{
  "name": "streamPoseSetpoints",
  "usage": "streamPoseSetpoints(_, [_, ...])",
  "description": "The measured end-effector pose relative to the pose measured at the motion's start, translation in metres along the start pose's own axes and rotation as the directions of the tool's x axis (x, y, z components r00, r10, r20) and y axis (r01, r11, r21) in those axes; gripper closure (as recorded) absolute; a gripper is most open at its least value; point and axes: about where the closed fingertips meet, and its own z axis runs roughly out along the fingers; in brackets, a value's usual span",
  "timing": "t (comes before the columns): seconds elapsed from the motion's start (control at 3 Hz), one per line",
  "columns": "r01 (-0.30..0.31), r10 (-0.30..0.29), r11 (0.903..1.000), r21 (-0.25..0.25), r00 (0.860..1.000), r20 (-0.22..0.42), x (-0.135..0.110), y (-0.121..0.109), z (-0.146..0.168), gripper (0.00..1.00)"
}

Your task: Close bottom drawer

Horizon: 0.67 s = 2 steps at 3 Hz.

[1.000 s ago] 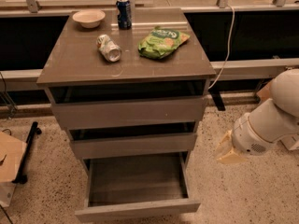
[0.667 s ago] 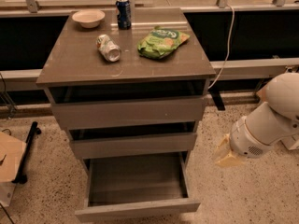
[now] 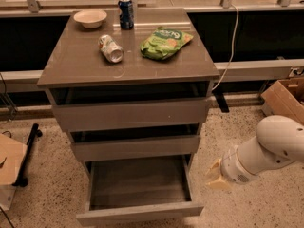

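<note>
Bottom drawer (image 3: 140, 213) stands pulled far out at the foot of the bench (image 3: 80, 68), its flat front well forward. On the bench top sit a bowl (image 3: 90, 18), an upright blue can (image 3: 126, 13), a tipped can (image 3: 110, 49) and a green bag (image 3: 164, 42). The hand (image 3: 214, 175) hangs low to the right of the bench, apart from the drawer; I cannot tell whether it is wide or narrow.
</note>
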Motion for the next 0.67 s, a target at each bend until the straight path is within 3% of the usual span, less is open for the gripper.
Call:
streamPoseSetpoints(0.33, [-0.011, 0.011, 0.9999, -0.011, 1.0, -0.014, 0.003, 0.001, 0.007, 1.0])
streamPoseSetpoints(0.67, [-0.039, 0.04, 0.9986, -0.036, 0.999, 0.036, 0.013, 0.002, 0.045, 1.0])
